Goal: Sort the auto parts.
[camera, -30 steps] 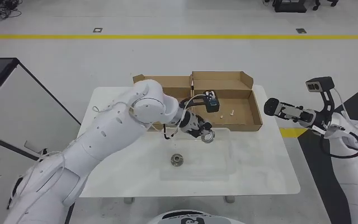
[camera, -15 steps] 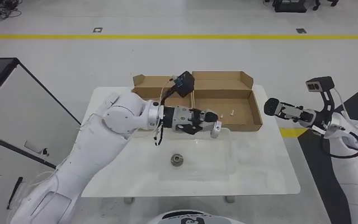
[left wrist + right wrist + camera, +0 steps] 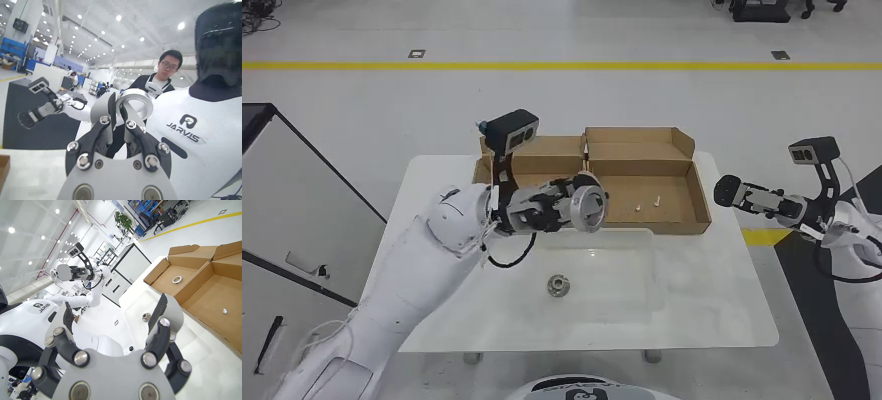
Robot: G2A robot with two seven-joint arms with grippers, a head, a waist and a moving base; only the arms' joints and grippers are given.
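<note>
A silver ring (image 3: 134,103) is pinched at its rim by my left gripper (image 3: 118,106), which is shut on it. In the top view the ring (image 3: 590,207) is held in the air over the front edge of the cardboard box (image 3: 674,192), near the divider. A second silver ring (image 3: 177,279) lies in the box's left compartment. A small silver part (image 3: 224,311) lies in the right compartment. A flanged metal hub (image 3: 559,285) stands in a clear tray on the white table (image 3: 692,300). My right gripper (image 3: 115,303) is open and holds nothing, off the table's right side (image 3: 725,190).
The box (image 3: 198,289) has two compartments and raised flaps at the back. A light grey cabinet (image 3: 282,190) stands left of the table. The table's front half is bare apart from the clear tray with the hub (image 3: 146,316) in it.
The left arm has lifted the ring from well above the table in front of the box and turned its wrist over, carrying the ring up and a little left. The right arm has not moved.
</note>
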